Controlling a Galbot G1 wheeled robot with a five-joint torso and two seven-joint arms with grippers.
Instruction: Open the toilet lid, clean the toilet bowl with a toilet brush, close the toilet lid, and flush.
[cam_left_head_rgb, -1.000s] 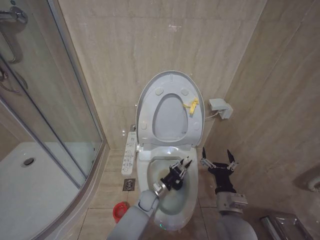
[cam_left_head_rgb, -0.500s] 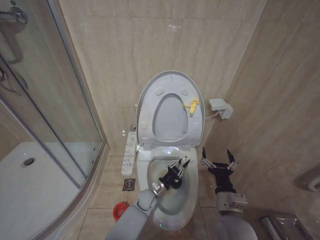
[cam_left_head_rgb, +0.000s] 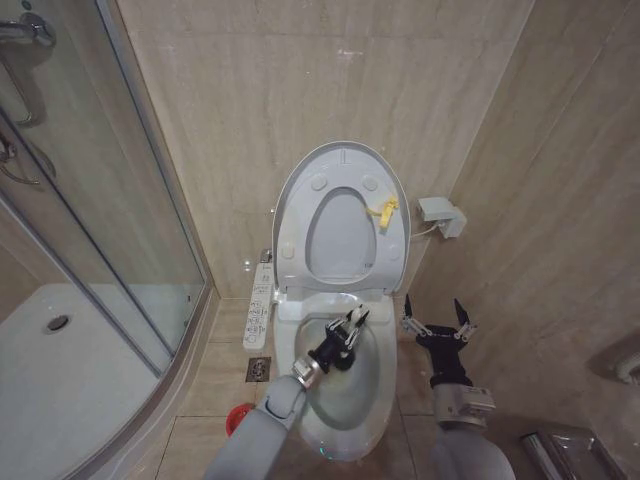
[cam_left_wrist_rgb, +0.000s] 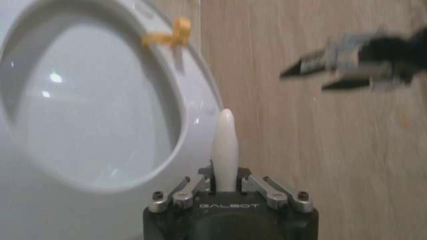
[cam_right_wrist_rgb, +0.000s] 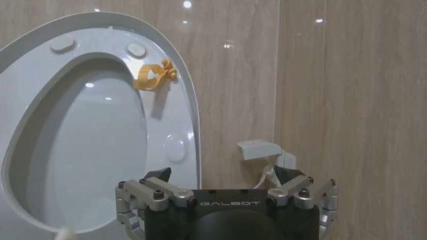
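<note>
The toilet lid (cam_left_head_rgb: 340, 157) stands raised against the back wall, its yellow loop tag (cam_left_head_rgb: 381, 211) on the right edge, and the seat ring (cam_left_head_rgb: 297, 235) is up with it. The toilet bowl (cam_left_head_rgb: 362, 390) lies open below. My left gripper (cam_left_head_rgb: 350, 322) hovers over the back half of the bowl, shut on the toilet brush, whose white handle (cam_left_wrist_rgb: 225, 140) sticks up between the fingers. The bristle head is hidden under the gripper. My right gripper (cam_left_head_rgb: 437, 318) is open, beside the bowl's right side, holding nothing. The lid (cam_right_wrist_rgb: 100, 37) faces it.
The red cup holder (cam_left_head_rgb: 234, 418) sits on the floor left of the bowl, partly behind my left arm. A button panel (cam_left_head_rgb: 259, 305) and a floor drain (cam_left_head_rgb: 258, 368) lie nearby. A glass shower enclosure (cam_left_head_rgb: 120, 220) stands left; a wall box (cam_left_head_rgb: 440, 215) and tiled wall are close right.
My left gripper has moved with the brush a little leftward and toward the back of the bowl. The right arm has stayed put.
</note>
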